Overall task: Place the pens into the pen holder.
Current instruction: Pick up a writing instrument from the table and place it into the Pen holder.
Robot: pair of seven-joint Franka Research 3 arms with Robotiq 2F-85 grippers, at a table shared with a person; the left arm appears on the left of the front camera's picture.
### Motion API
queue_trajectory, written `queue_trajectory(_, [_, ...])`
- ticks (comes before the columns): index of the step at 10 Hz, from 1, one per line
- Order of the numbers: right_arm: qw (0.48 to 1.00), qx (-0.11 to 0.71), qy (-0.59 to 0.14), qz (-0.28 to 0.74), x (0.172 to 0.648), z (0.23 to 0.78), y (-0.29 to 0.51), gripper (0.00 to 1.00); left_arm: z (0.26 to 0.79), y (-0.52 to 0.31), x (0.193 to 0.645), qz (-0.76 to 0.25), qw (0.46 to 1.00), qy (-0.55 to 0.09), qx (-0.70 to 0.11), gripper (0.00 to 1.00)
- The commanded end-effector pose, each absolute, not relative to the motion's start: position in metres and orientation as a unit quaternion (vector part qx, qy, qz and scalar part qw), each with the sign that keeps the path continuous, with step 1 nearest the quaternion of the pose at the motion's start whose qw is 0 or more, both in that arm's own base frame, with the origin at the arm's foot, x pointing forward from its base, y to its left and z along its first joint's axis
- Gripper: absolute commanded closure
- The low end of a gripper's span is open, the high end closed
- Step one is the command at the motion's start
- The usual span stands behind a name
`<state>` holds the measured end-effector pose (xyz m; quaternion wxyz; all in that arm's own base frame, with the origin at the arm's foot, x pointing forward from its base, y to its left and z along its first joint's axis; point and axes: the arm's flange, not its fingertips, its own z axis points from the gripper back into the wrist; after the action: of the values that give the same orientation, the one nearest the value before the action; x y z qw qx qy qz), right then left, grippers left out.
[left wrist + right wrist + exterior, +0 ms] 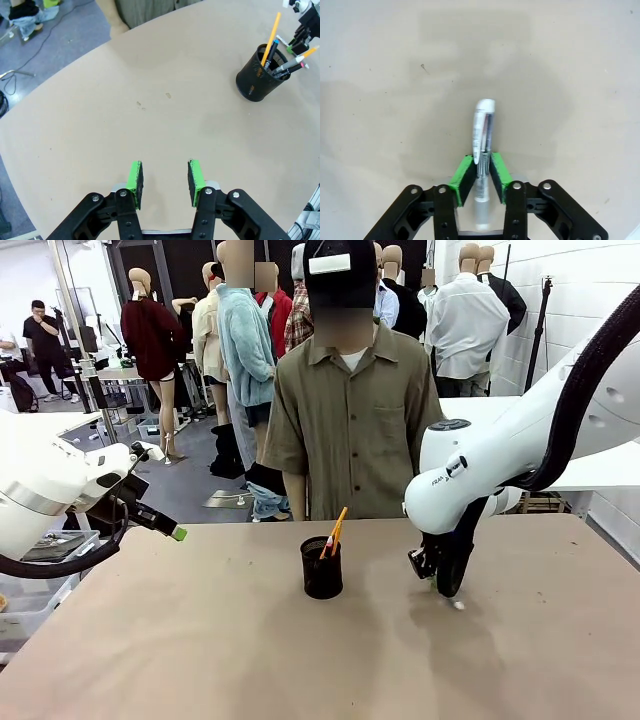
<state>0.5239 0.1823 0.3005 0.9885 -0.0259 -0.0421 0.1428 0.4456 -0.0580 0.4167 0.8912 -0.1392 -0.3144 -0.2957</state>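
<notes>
The black mesh pen holder [321, 570] stands mid-table with an orange-yellow pen [337, 530] sticking up out of it. The left wrist view shows the pen holder [259, 76] holding the orange-yellow pen [272, 32] and a few darker ones. A clear pen [483, 135] lies on the table, and my right gripper [481, 172] has both green pads pressed on its barrel. From the front, my right gripper [443, 585] points down at the table, right of the holder. My left gripper [165, 528] hovers open at the left edge, and its own view shows the left gripper [165, 180] with nothing between its pads.
A person in an olive shirt [352, 420] stands at the far side, behind the holder. The brown tabletop [200, 640] is bare on the left and in front.
</notes>
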Motion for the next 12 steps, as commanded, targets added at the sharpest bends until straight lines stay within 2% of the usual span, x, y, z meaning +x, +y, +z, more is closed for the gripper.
queue_trajectory(1, [0.99, -0.038, -0.019, 0.136, 0.518, 0.295, 0.189, 1.0, 0.417, -0.059, 0.447, -0.297, 0.89, -0.319, -0.135, 0.51])
queue_trajectory(5, [0.986, -0.082, -0.007, 0.147, 0.513, 0.305, 0.2, 1.0, 0.417, -0.059, 0.447, -0.297, 0.89, -0.319, -0.135, 0.51])
queue_trajectory(8, [0.981, -0.037, -0.056, 0.181, 0.489, 0.338, 0.188, 1.0, 0.417, -0.059, 0.447, -0.297, 0.89, -0.319, -0.135, 0.51])
queue_trajectory(12, [0.924, 0.095, -0.134, 0.346, 0.457, 0.39, 0.169, 1.0, 0.417, -0.059, 0.447, -0.297, 0.89, -0.319, -0.135, 0.51])
